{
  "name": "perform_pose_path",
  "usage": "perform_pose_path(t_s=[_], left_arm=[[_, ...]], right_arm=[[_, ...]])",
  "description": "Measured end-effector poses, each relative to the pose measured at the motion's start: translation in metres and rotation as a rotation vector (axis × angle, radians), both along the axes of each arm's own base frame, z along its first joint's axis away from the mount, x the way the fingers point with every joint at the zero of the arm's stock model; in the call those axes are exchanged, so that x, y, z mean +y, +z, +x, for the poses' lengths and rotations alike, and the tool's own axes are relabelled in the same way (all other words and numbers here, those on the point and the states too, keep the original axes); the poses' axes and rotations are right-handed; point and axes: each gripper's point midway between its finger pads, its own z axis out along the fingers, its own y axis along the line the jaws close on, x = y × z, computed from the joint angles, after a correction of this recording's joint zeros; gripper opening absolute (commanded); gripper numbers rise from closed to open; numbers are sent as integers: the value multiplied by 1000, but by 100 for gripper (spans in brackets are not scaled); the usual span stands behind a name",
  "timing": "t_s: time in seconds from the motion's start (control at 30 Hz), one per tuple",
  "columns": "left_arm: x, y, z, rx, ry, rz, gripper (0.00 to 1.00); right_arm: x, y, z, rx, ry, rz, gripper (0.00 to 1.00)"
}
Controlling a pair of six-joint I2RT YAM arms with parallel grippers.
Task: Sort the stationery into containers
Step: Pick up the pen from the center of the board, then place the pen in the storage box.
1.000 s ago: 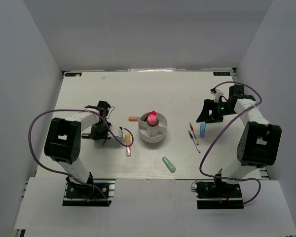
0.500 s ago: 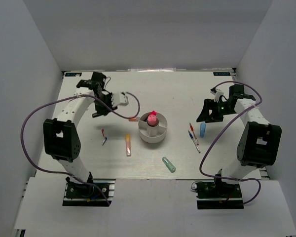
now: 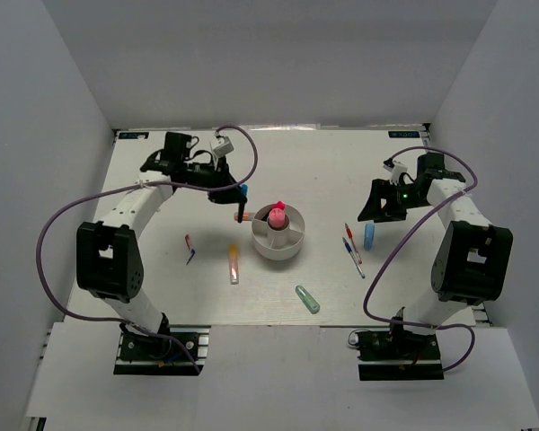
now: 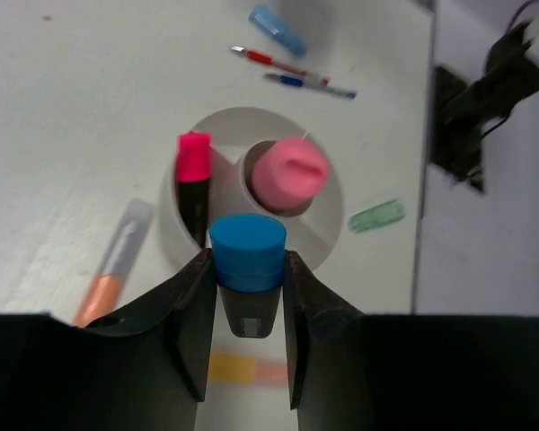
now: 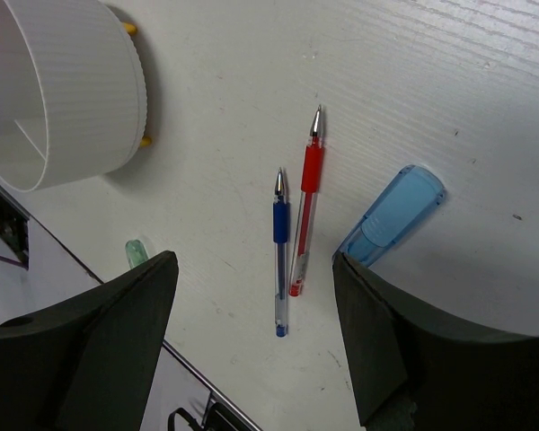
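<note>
My left gripper [image 3: 237, 194] is shut on a black-and-blue highlighter [image 4: 247, 238], held upright in the air just left of the white cup [image 3: 292, 251]. From the left wrist the blue cap hangs over the cup's rim [image 4: 242, 113]. A pink highlighter [image 4: 290, 175] stands in the central well and a pink-capped black marker [image 4: 194, 171] in a side compartment. My right gripper [image 5: 260, 332] is open above the red pen [image 5: 305, 211] and blue pen [image 5: 279, 251], with a blue highlighter [image 5: 391, 220] beside its right finger.
An orange highlighter [image 3: 234, 263] lies left of the cup near the front, another [image 3: 243, 215] lies against its left side. A mint-green highlighter [image 3: 307, 299] lies in front of it. Two small pens [image 3: 189, 247] lie farther left. White walls stand on three sides.
The left arm lifted from the table at the left with the black-and-blue highlighter, swung back, then right to the cup's edge. The small pens came into view. The right arm stayed still.
</note>
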Motion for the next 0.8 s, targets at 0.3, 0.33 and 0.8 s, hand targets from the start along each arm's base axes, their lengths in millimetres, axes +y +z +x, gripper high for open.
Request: perform_pose_path(t_s=[0.3, 0.33, 0.8], left_arm=[[-31, 11, -5, 142, 19, -239, 0], [-33, 18, -2, 121, 14, -251, 0], [-61, 23, 19, 48, -47, -270, 0]], right_arm=[[0, 0, 0, 0, -1, 2, 75], [1, 0, 0, 0, -1, 4, 75], [0, 0, 0, -1, 0, 3, 75]])
